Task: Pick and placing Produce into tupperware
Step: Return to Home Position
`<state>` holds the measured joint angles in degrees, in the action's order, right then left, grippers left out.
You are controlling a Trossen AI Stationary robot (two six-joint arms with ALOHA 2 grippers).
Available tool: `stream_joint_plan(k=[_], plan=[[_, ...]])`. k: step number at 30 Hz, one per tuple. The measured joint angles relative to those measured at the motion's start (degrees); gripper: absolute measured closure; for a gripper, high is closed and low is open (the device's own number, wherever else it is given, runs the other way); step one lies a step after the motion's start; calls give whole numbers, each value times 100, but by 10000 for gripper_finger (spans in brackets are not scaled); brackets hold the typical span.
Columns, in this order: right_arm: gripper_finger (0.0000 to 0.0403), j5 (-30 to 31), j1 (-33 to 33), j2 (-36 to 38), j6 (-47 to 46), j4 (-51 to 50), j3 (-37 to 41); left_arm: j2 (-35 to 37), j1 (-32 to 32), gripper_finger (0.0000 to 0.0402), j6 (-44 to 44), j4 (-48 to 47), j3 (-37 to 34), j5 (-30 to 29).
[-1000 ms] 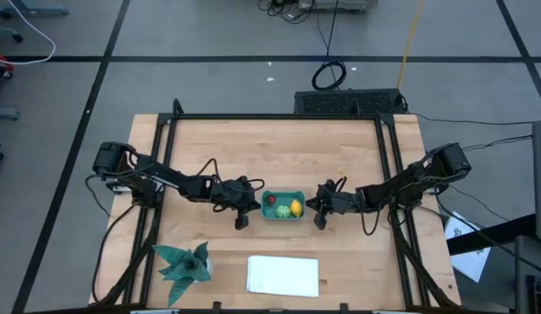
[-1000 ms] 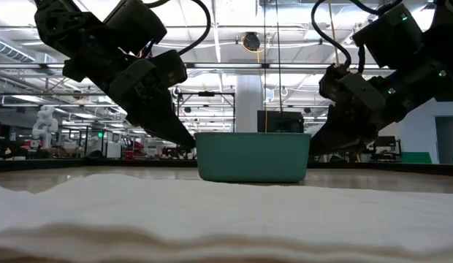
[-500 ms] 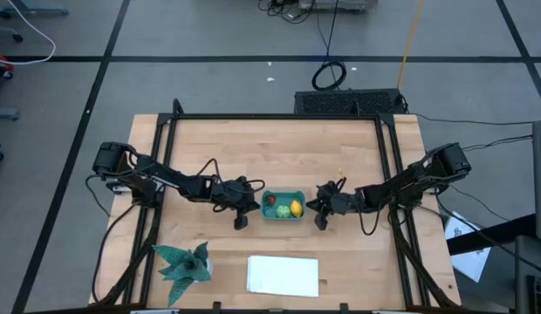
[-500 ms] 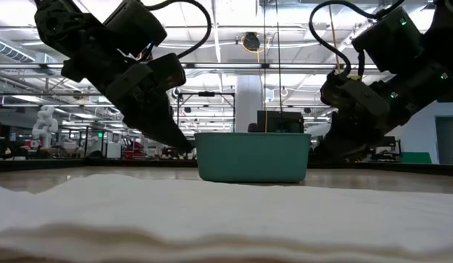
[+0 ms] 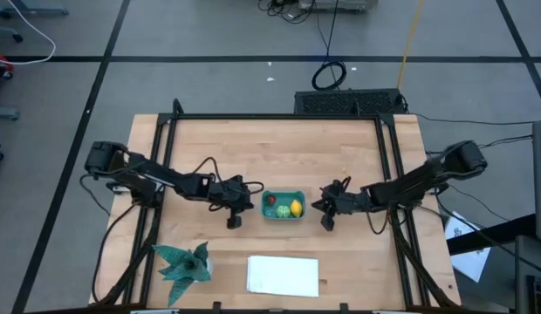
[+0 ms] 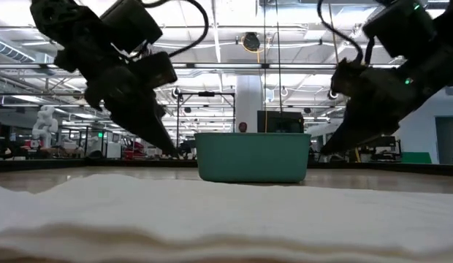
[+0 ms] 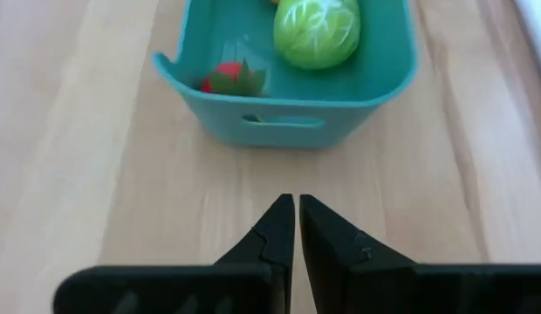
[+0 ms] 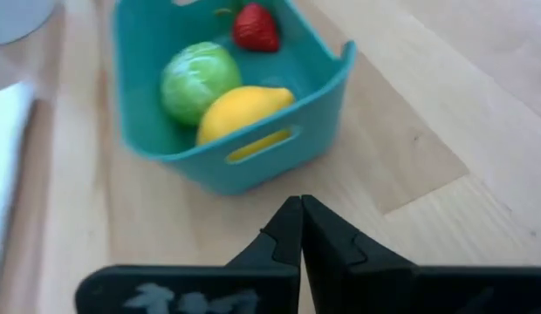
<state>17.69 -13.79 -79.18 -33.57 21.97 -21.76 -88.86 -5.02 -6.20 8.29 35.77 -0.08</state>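
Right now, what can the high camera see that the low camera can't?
Only the high view shows what's inside: the red fruit, green ball and yellow lemon, plus the spiky star. Only the low view shows the room behind the table. Both show the teal tub with the left gripper and right gripper on either side.

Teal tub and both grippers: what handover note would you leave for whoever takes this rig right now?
Left gripper: shut, empty, off one short end of the tub, not touching.
Right gripper: shut, empty, off the opposite end, apart.
Red piece, green round piece and yellow lemon all lie in the tub.
Done: all three loaded.
Left: likely only bring both arms home.
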Motion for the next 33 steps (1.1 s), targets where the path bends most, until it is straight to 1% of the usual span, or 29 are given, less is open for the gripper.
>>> stream_joint_plan(k=[3, 6, 10, 12, 16, 24, 30, 33], plan=[[403, 0, -171, 445, 174, -375, 0, 398, 0, 376, 145, -394, 0, -14], [403, -30, -344, 826, 416, -476, 0, 854, -5, 376, 349, -756, 0, -134], [403, -319, -512, 1273, 901, -524, 0, 1513, -29, 376, 649, -1199, 0, -270], [403, -434, -558, 1525, 1177, -538, 0, 1870, -54, 376, 806, -1453, 1, -389], [403, -457, -589, 2106, 1748, -788, 0, 2588, -144, 376, 1064, -1765, 2, -801], [403, -452, -435, 3539, 2584, -1502, 0, 3954, -181, 376, 1112, -2403, 2, -1293], [403, -472, -153, 4425, 2962, -1880, 0, 4790, -181, 376, 1372, -2508, 2, -1316], [403, -739, 94, 4702, 3071, -1978, 0, 5119, -177, 376, 1526, -2526, 2, -1345]])
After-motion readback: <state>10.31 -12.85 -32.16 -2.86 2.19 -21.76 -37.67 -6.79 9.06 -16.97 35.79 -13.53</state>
